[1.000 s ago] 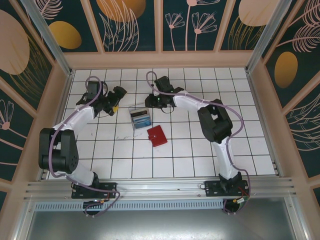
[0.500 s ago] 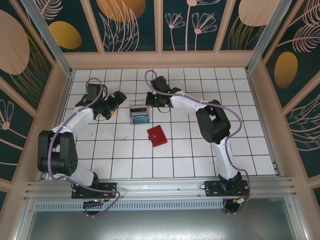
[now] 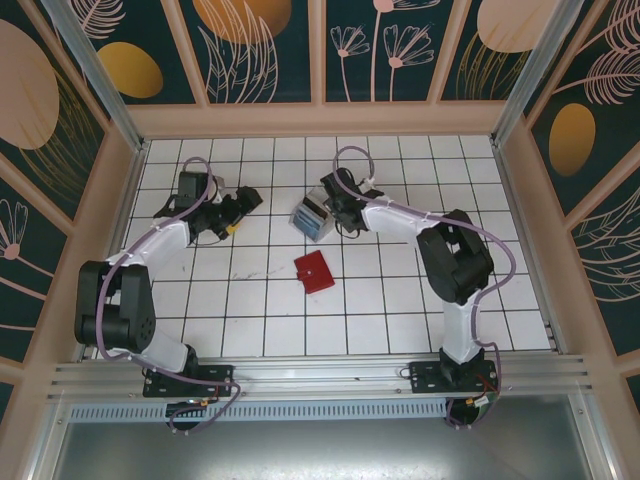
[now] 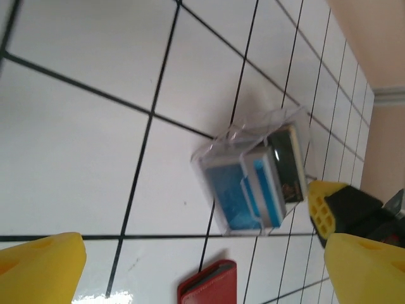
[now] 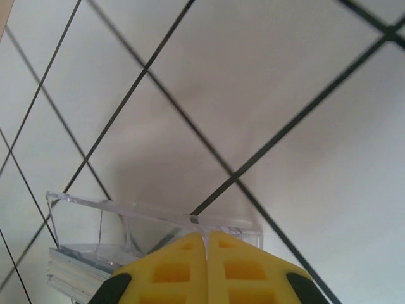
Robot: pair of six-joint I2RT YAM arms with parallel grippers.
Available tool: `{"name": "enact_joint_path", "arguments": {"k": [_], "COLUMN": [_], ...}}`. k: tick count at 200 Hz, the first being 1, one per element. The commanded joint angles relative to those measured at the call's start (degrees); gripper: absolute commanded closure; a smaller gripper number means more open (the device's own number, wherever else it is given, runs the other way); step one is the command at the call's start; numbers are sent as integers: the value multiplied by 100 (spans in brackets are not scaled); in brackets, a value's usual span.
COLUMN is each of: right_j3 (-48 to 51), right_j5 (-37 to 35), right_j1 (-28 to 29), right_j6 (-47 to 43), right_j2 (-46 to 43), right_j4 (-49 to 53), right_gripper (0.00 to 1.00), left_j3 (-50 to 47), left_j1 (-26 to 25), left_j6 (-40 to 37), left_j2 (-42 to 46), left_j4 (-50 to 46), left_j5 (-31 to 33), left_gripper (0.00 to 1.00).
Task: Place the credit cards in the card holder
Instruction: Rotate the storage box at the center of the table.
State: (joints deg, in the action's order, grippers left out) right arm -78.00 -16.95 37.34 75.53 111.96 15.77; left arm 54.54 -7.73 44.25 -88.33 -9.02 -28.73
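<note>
Currently, the right gripper [image 3: 335, 212] is clamping the clear box [image 3: 313, 218] by its wall, blue credit cards [image 4: 247, 196] inside, just beyond the closed red card holder [image 3: 315, 271]. The left gripper [image 3: 240, 210] is hovering beyond it too, jaws agape. Getting the cards out looks like the next job.

the right gripper [image 3: 331, 212] has swung rightward from its earlier spot in the upper middle of the top view and closed, apparently pinching a wall of the clear box [image 3: 312, 219]. the box, with the credit cards [image 3: 310, 224] inside, has shifted up and right and now sits turned and tilted. the left gripper [image 3: 243, 203] has edged slightly right.
</note>
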Motion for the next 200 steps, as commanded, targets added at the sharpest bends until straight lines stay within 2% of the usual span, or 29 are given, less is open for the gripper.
{"name": "enact_joint_path", "arguments": {"k": [1, 31, 57, 61, 73, 85, 99, 111, 127, 132, 143, 156, 164, 184, 200], "right_j3": [452, 1448, 1899, 1976, 2137, 2237, 2359, 2513, 2688, 2745, 2879, 3122, 3285, 3497, 3632], "right_j5": [-434, -569, -294, -226, 185, 589, 698, 601, 228, 221, 368, 995, 1525, 2841, 3545], "right_j1": [-26, 11, -10, -3, 1, 20, 79, 93, 35, -11, -65, -7, 35, 79, 218], "right_j6": [1461, 2628, 2936, 2907, 2799, 2640, 2373, 1877, 784, 111, -1306, -2801, -3415, -3979, -4223], "right_j2": [-354, -982, -1419, -1478, -1612, -1748, -2038, -2340, -2735, -2849, -3075, -3293, -3337, -3171, -2878], "right_j4": [50, -553, -867, -961, -1151, -1136, -842, -513, -156, -180, -396, -905, -1200, -1524, -1690], "right_gripper": [99, 99, 96, 93, 76, 70, 67, 66, 65, 63, 51, 48, 48, 48, 50], "left_j3": [-33, -271, -421, -441, -516, -635, -853, -1002, -1156, -1215, -1337, -1410, -1400, -1325, -1238], "left_j1": [-364, -780, -1166, -1205, -1297, -1377, -1439, -1477, -1524, -1537, -1548, -1556, -1556, -1565, -1565], "left_j6": [-570, -504, -591, -588, -540, -518, -514, -530, -515, -492, -410, -339, -314, -337, -431], "left_j2": [140, 36, 58, 43, -46, -72, -27, -27, -7, 19, 40, -18, -87, -240, -351], "left_j4": [138, 314, 337, 339, 314, 287, 295, 278, 190, 205, 291, 386, 409, 419, 391], "left_j5": [-186, -172, 111, 125, -37, -201, -207, -296, -301, -293, -252, -311, -429, -701, -838], "left_gripper": [2, 3, 3, 3, 3, 4, 6, 8, 13, 15, 20, 29, 33, 40, 42]}}
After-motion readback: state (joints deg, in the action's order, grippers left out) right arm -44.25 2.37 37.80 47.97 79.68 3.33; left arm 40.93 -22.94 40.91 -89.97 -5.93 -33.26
